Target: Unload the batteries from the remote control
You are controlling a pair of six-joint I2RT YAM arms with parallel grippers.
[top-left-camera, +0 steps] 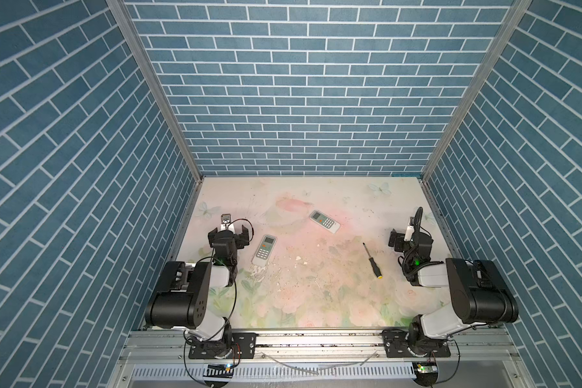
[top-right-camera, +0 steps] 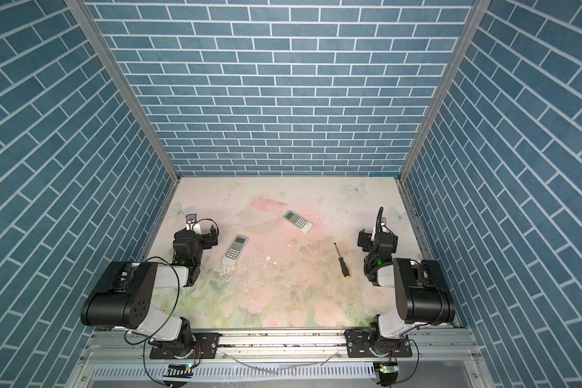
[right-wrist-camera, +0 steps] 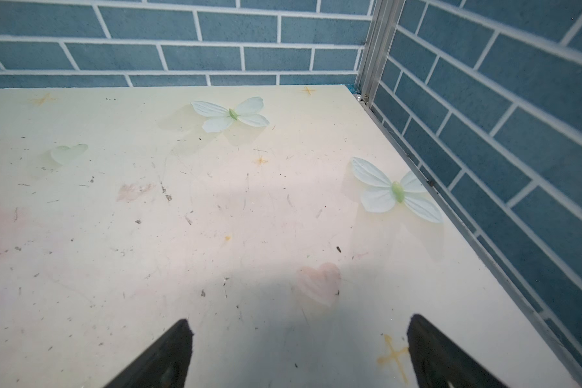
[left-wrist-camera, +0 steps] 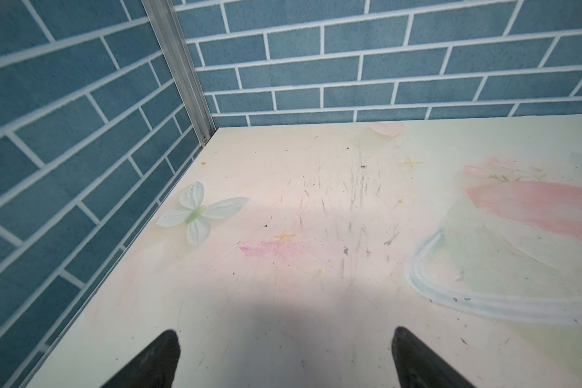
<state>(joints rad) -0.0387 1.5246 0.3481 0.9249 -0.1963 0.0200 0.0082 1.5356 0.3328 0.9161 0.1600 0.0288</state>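
An aluminium rail (top-left-camera: 316, 337) along the bench's front edge carries both arm bases. Beyond it the bench (top-left-camera: 316, 302), covered in a pale floral print that is scuffed and chipped in spots, holds three loose things, seen in both top views. A screwdriver (top-left-camera: 372, 260) with a black handle, yellow butt and slim steel shaft lies right of centre, near the right gripper (top-left-camera: 410, 236). Left of centre, the nearer remote control (top-left-camera: 264, 250) lies face up just beside the left gripper (top-left-camera: 229, 232). It is a slim white slab with a small display, an orange key and rows of grey keys. The farther remote control (top-left-camera: 324, 221), of the same look, lies face up and slanted, well apart from both arms. Both remotes have their backs down against the bench, so the batteries cannot be seen.

Only the wrist views show the tips closely. The left gripper's black, wedge-shaped fingers (left-wrist-camera: 155, 359) stand spread wide over bare, scratched bench, holding nothing. The right gripper's fingers (right-wrist-camera: 168, 352) are spread the same way. These views also pick out printed butterflies (right-wrist-camera: 397, 193) and a pink heart (right-wrist-camera: 320, 282). Blue brick-patterned walls (top-left-camera: 299, 100) close the cell behind.
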